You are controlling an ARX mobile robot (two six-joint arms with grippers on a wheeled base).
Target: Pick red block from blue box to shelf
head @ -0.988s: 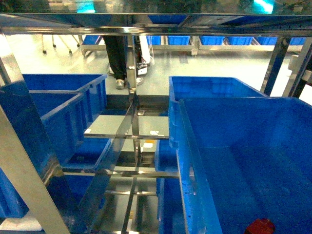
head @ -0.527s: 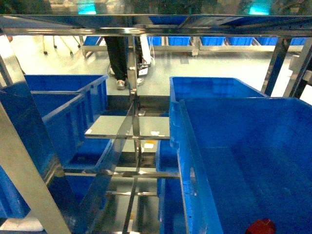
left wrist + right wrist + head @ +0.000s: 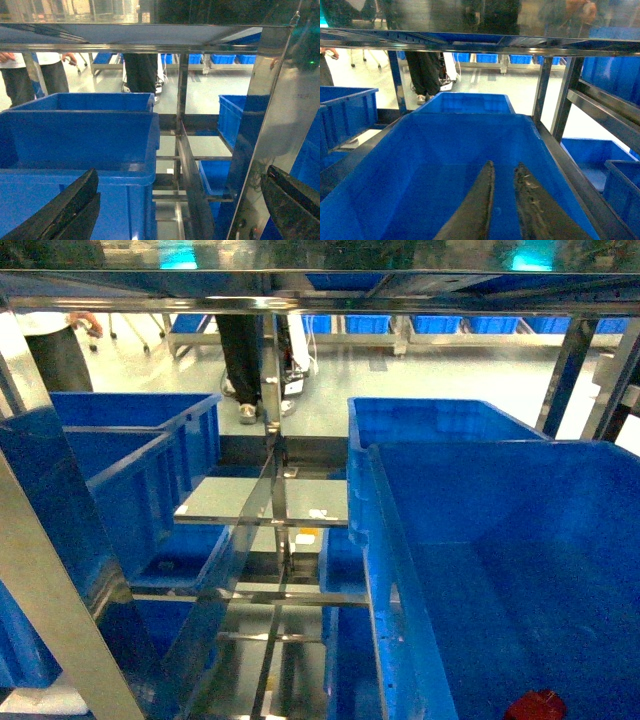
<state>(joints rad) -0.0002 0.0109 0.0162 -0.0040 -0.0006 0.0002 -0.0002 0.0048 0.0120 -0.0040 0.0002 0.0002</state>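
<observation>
The red block [image 3: 535, 706] lies on the floor of the blue box [image 3: 480, 500], at the near right corner of the head view and partly cut by the frame edge. The box stands on the shelf [image 3: 270, 302] of steel rails and uprights. Neither gripper shows in the head view. In the right wrist view my right gripper [image 3: 503, 164] hovers over the blue box [image 3: 445, 145] with only a narrow slit between its fingers and nothing held; the block is hidden there. My left gripper [image 3: 182, 172] is wide open and empty, facing a shelf upright [image 3: 270, 100].
Dark blue crates [image 3: 130, 440] stand on the left of the shelf, and another [image 3: 430, 420] behind the blue box. A steel rail [image 3: 300, 280] runs overhead. People stand on the floor beyond [image 3: 240, 350]. More crates [image 3: 615, 175] sit to the right.
A person in white has come into view at the head view's top left. The red block sits in the same spot in the frame. Nothing has been taken hold of.
</observation>
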